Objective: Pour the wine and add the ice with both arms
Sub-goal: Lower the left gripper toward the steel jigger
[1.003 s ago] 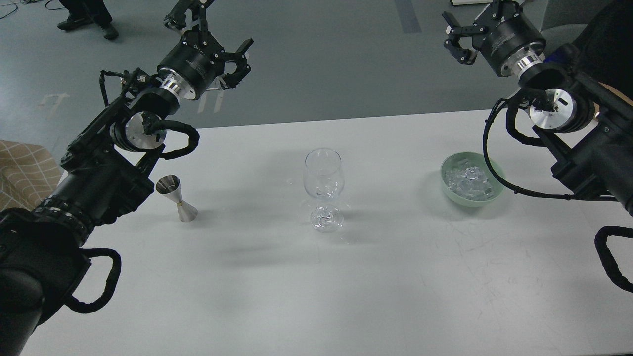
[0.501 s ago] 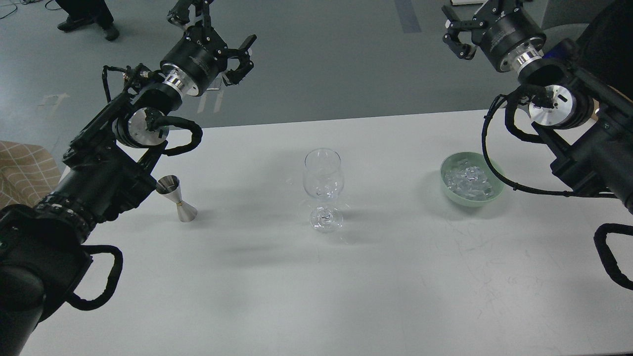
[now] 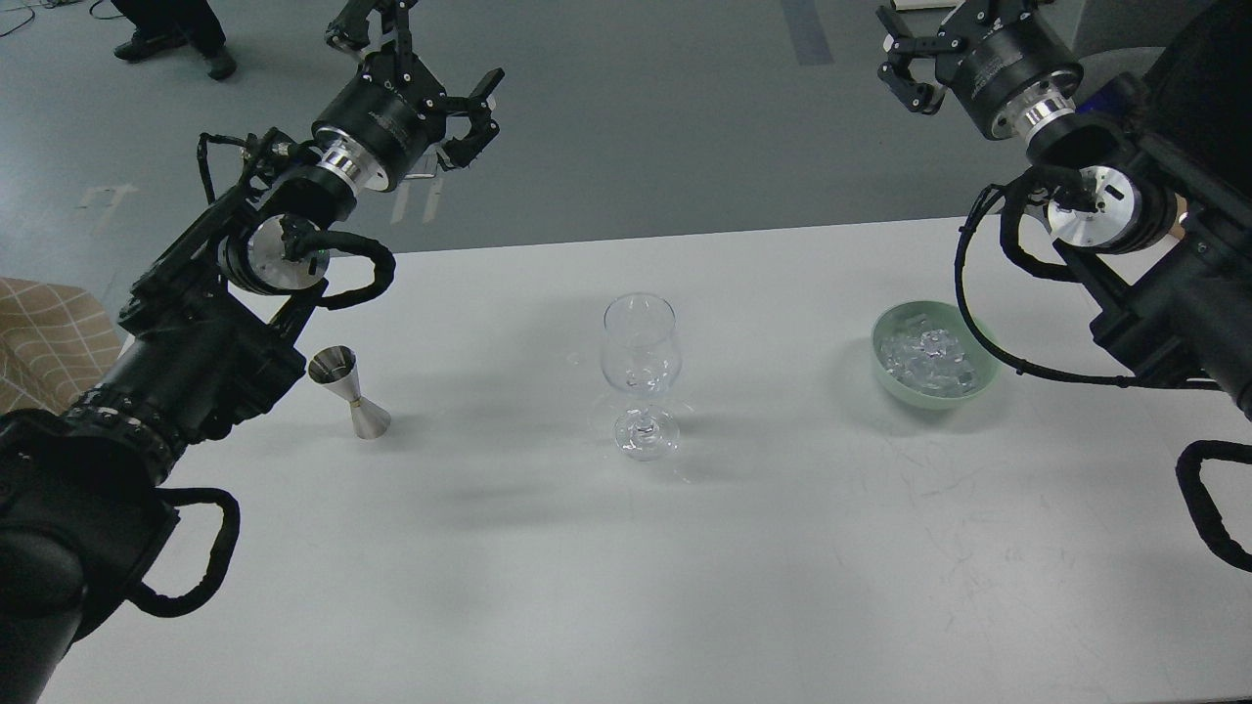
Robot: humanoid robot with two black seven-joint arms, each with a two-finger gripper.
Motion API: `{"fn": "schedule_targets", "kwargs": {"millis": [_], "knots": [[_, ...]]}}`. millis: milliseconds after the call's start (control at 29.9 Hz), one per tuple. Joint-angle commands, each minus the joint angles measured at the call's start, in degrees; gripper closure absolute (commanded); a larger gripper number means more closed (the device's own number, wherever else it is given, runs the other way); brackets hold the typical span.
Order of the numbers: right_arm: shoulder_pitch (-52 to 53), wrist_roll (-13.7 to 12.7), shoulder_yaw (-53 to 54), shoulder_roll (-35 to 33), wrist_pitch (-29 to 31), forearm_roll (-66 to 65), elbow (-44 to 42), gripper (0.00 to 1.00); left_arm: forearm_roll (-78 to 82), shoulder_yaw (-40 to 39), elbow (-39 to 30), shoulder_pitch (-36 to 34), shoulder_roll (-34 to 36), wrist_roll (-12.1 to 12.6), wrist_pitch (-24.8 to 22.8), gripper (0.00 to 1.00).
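Observation:
An empty clear stemmed wine glass stands upright mid-table. The ice, a glittering heap of small clear cubes, lies in a pale green bowl at the right. A steel jigger stands at the left, next to my left forearm. My left gripper is open and empty, raised beyond the table's far edge, above and behind the jigger. My right gripper is open and empty, high at the top edge, beyond the bowl; its upper finger is partly cut off by the frame.
The white table ends at its far edge just behind the glass. Grey floor lies beyond it. A person's feet show at the top left. A tan checked surface lies off the table's left side.
Both grippers have risen slightly and moved a little away from the table. The glass, the jigger and the bowl have not moved.

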Motion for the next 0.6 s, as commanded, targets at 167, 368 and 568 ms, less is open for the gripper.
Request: {"fn": "schedule_targets", "kwargs": {"millis": [167, 368, 568], "knots": [[-0.06, -0.09, -0.17, 0.04, -0.32, 0.00, 0.06, 0.00, -0.76, -0.52, -0.07, 0.06, 0.62, 0.53, -0.03, 0.01], [0.02, -0.27, -0.44, 0.04, -0.59, 0.00, 0.06, 0.00, -5.15, -2.45, -3.84, 1.10, 5.19, 3.52, 0.50, 0.01], [0.11, -0.62, -0.52, 0.04, -0.67, 0.00, 0.15, 0.00, -12.79, -2.54, -18.24, 8.40, 15.11, 4.49, 5.50, 0.01]]}}
